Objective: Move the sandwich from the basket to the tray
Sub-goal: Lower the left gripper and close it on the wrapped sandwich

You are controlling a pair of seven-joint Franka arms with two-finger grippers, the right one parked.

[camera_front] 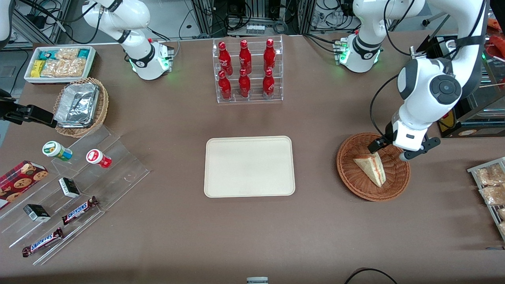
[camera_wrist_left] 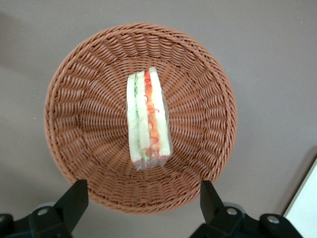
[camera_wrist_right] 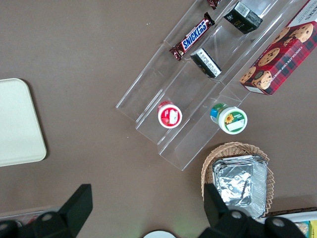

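The sandwich [camera_front: 371,167], a pale wedge with red and green filling, lies in the round reddish-brown wicker basket [camera_front: 355,185] toward the working arm's end of the table. In the left wrist view the sandwich [camera_wrist_left: 147,116] rests in the middle of the basket [camera_wrist_left: 198,74], cut edge up. My left gripper [camera_front: 390,150] hovers open and empty above the basket's rim, on the side farther from the front camera; in the left wrist view the gripper [camera_wrist_left: 142,201] has its fingers spread wide over that rim. The cream tray [camera_front: 248,165] lies flat beside the basket, mid-table.
A clear rack of red bottles [camera_front: 246,71] stands farther from the camera than the tray. Bagged snacks [camera_front: 491,183] lie at the working arm's end. Clear steps with snacks [camera_front: 75,189], a tan basket of foil containers [camera_front: 81,106] and a white bin [camera_front: 59,63] sit toward the parked arm's end.
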